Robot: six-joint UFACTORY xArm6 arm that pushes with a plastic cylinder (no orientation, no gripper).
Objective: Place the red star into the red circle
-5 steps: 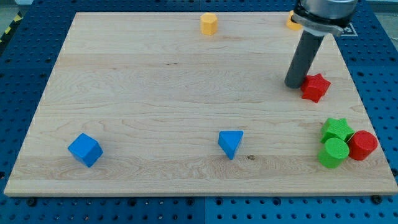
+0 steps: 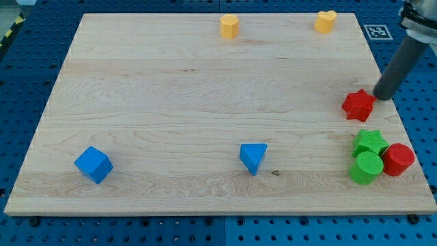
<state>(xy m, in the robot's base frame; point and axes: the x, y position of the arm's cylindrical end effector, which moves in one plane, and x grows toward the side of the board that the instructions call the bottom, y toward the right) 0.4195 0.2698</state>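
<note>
Here my tip [image 2: 382, 96] sits at the wooden board's [image 2: 205, 102] right edge, just beside the red star [image 2: 358, 104] on that block's upper right; whether the two touch I cannot tell. There is no claw on this arm, only the straight dark rod, so nothing is gripped and no opening can be told. The red star lies near the view's right side, above a tight cluster at the lower right: the green star [image 2: 371, 141], the green cylinder [image 2: 367, 167] just below it, and the red cylinder [image 2: 398, 159] pressed against both from the right. The red star stands apart from that cluster, with bare wood between it and the green star. Along the view's top edge are two yellow blocks, one [image 2: 229, 26] near the middle and a heart-like one [image 2: 326, 21] further right. A blue cube [image 2: 93, 165] lies at the lower left and a blue triangular block [image 2: 253, 157] near the bottom middle. A black-and-white square marker [image 2: 377, 31] sits off the board's top right corner; no writing can be read.
</note>
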